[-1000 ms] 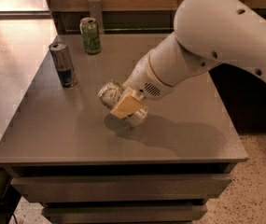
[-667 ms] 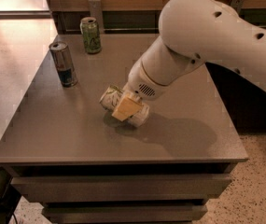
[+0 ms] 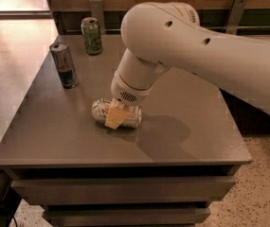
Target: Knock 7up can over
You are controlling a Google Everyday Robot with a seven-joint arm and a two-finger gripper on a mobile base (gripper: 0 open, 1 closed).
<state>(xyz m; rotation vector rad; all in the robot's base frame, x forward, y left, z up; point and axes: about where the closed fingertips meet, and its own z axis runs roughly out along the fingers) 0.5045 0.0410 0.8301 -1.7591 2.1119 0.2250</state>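
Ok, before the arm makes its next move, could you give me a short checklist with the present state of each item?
1. 7up can lies on its side: ok.
2. Gripper sits low over the 7up can, touching it.
3. Green can upright at the back, apart from the arm: ok.
4. Blue-and-silver can upright, apart from the 7up can: ok.
5. 7up can well inside the table edges: ok.

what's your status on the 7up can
Gripper low over table centre, right at the 7up can. 7up can down on its side. Upright green can and slim blue can back left, clear of it.
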